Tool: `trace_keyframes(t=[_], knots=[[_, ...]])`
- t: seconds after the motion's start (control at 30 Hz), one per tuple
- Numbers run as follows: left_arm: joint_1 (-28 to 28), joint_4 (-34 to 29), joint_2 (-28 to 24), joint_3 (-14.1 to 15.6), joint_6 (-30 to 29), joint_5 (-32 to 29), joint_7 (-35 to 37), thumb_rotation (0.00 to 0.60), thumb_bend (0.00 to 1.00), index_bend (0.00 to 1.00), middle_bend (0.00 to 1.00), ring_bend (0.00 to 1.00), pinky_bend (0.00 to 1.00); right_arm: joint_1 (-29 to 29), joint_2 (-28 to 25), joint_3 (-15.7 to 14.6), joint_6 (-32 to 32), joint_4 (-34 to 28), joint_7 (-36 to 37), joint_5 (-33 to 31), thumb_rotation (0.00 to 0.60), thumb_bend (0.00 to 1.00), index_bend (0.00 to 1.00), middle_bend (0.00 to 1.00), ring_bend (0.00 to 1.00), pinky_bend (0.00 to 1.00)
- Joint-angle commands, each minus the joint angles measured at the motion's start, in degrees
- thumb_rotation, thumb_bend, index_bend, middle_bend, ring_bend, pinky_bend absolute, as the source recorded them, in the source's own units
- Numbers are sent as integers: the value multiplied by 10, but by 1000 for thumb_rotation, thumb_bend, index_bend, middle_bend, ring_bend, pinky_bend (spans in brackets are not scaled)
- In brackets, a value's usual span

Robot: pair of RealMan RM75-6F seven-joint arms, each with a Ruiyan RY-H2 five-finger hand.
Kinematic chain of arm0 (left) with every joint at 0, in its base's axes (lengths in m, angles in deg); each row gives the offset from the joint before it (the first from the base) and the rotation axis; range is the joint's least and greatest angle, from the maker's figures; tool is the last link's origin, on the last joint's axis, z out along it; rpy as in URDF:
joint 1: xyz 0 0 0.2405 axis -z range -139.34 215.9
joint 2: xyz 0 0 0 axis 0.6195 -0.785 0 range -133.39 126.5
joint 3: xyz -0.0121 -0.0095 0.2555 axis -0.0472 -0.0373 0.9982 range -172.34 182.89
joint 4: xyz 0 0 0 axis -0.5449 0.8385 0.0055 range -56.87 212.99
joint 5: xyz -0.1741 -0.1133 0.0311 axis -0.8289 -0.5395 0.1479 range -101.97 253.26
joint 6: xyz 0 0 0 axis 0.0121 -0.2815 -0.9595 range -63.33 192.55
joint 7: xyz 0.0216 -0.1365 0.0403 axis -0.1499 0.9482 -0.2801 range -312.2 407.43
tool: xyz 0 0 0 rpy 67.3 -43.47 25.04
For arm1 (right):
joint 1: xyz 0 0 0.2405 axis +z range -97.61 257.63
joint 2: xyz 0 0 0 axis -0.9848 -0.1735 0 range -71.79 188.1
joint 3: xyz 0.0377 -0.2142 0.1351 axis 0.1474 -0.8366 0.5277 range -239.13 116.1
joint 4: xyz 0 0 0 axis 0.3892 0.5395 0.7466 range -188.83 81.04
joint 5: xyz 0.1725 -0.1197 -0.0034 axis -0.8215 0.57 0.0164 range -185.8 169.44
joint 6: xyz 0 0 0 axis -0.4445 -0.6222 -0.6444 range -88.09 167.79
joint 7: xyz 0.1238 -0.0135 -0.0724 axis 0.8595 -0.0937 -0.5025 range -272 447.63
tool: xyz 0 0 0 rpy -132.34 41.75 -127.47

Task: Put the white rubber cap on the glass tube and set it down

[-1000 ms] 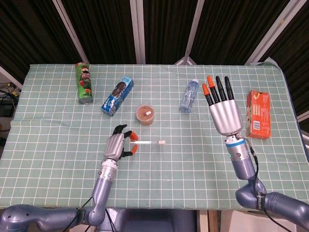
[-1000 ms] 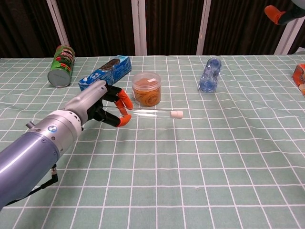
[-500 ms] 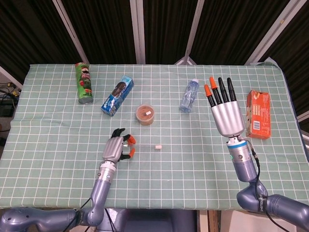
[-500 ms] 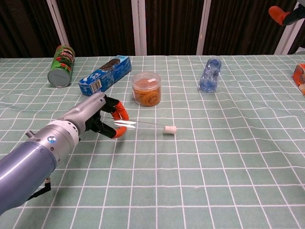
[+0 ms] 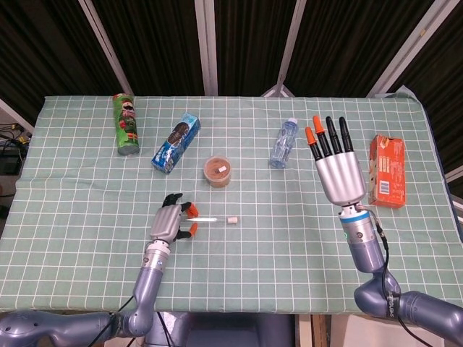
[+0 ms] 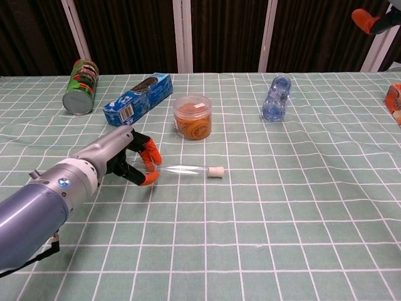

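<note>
The glass tube (image 5: 214, 219) (image 6: 188, 170) lies flat on the green checked cloth, with the white rubber cap (image 5: 233, 220) (image 6: 216, 171) on its right end. My left hand (image 5: 168, 220) (image 6: 122, 162) is low over the table just left of the tube. Its orange fingertips (image 6: 150, 158) are spread around the tube's left end, and a small gap shows between them and the glass. My right hand (image 5: 336, 165) is raised at the right with fingers straight and apart, holding nothing. Only one of its orange fingertips (image 6: 369, 19) shows in the chest view.
Behind the tube stands a clear tub of rubber bands (image 5: 217, 171) (image 6: 192, 116). A blue cookie box (image 5: 176, 142), a green chip can (image 5: 126, 124) and a water bottle (image 5: 283, 143) lie further back. An orange box (image 5: 387, 170) lies at the right edge.
The left hand brought the capped tube down and nearer to me, and the tube now lies on the cloth with the fingers slightly off it. The right hand stayed raised.
</note>
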State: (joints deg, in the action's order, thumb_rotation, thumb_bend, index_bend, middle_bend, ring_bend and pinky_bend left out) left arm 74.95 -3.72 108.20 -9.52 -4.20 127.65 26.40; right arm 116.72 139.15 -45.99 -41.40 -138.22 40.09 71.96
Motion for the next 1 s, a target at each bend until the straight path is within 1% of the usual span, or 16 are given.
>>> trace_keyframes(t=[0.03,0.13,0.33,0.53,0.6,0.67,0.73,0.77,0.83,0.87,0.9,0.93,1.0], knots=[[-2,-5,-3,-1,-1,-1,-3,600,358,458,445,108,0,-1,0,-1,-1,-2,-2,1,600,495,134,50,3,87],[-6,-13,-10,-1,-2,1,-8,600,319,415,405,104,0,-3,0,-2,-4,-6,-4,2,600,495,135,50,4,87],[-14,-42,-33,-5,-9,9,-5,600,318,394,329,77,0,-10,-1,-6,-11,-16,-9,5,600,495,135,49,3,87],[-25,-100,-79,-34,-34,44,24,600,318,369,288,76,0,-31,-7,-6,-34,-42,11,2,600,495,134,50,4,87],[-31,-126,-103,-41,-42,60,34,600,318,331,255,55,0,-45,-11,-7,-48,-56,29,-2,600,495,134,45,2,87],[-39,-148,-127,-45,-50,75,41,600,314,241,189,17,0,-61,-17,-8,-61,-69,52,-6,600,483,115,31,0,87],[-54,-180,-175,-36,-59,100,40,600,298,122,115,0,0,-88,-31,-14,-79,-89,91,-13,600,433,46,10,0,87],[-61,-190,-193,-32,-64,111,41,600,288,102,98,0,0,-98,-37,-17,-84,-96,106,-16,600,396,16,3,0,86],[-85,-216,-244,-14,-76,144,50,600,267,92,77,0,0,-127,-58,-28,-93,-121,153,-25,600,340,0,0,0,76],[-94,-223,-261,-6,-81,155,55,600,260,92,73,0,0,-139,-66,-33,-95,-132,172,-31,600,317,0,0,0,67],[-110,-234,-288,8,-90,173,63,600,251,90,67,0,0,-157,-79,-42,-95,-150,203,-41,600,305,0,0,0,59],[-119,-238,-304,17,-95,186,71,600,244,89,62,0,0,-167,-88,-48,-93,-161,220,-45,600,285,0,0,0,50],[-151,-242,-352,48,-116,228,94,600,230,87,50,0,0,-199,-118,-72,-88,-187,268,-51,600,275,0,0,0,42]])
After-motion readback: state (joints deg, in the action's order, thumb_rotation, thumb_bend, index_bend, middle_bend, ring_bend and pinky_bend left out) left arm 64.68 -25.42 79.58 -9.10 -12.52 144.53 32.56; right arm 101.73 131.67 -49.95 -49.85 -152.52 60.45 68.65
